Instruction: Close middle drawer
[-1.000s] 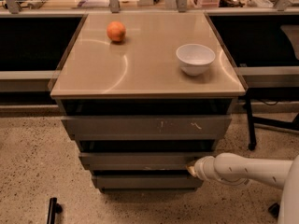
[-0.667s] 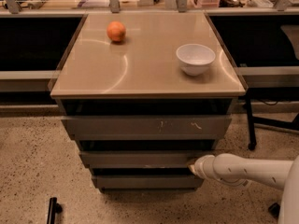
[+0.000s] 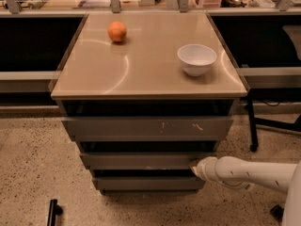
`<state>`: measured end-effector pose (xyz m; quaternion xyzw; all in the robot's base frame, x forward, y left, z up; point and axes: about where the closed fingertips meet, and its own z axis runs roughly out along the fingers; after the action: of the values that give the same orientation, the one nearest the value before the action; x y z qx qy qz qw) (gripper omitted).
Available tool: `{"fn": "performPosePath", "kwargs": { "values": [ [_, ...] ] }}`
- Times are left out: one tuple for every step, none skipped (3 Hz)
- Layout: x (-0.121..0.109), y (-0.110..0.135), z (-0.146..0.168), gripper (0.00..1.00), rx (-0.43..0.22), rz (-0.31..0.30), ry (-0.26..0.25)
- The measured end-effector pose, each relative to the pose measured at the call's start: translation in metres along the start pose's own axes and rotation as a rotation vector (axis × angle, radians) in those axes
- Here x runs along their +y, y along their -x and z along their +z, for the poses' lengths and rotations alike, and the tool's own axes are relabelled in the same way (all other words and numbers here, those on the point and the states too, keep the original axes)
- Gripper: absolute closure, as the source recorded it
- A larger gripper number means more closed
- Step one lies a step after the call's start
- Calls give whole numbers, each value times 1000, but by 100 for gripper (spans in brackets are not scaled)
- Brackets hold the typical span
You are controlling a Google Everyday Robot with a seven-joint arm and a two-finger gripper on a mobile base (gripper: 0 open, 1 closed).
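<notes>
The grey cabinet has three drawer fronts under a tan top (image 3: 141, 74). The middle drawer (image 3: 141, 161) is a wide, shallow plain grey front. It stands out a little, with a dark gap above it. My gripper (image 3: 194, 166) is at the end of the white arm (image 3: 244, 173), which reaches in from the right. It sits against the right end of the middle drawer's front.
Above is the taller top drawer front (image 3: 146, 126) with white scratch marks, and below is the bottom front (image 3: 146, 183). An orange (image 3: 117, 31) and a white bowl (image 3: 197, 58) sit on the top. A chair leg (image 3: 251, 126) stands at the right, and a black object (image 3: 52, 212) lies on the speckled floor.
The arm's tip has barely moved at the middle drawer's right end. The drawer front looks about where it was.
</notes>
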<state>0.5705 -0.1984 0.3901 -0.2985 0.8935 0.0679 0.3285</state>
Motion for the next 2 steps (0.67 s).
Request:
{"fn": "performPosePath", "kwargs": {
  "values": [
    [3,-6,-12,100,12,-5,53],
    [-5,-23,-66,100,38,46,70]
  ]
}}
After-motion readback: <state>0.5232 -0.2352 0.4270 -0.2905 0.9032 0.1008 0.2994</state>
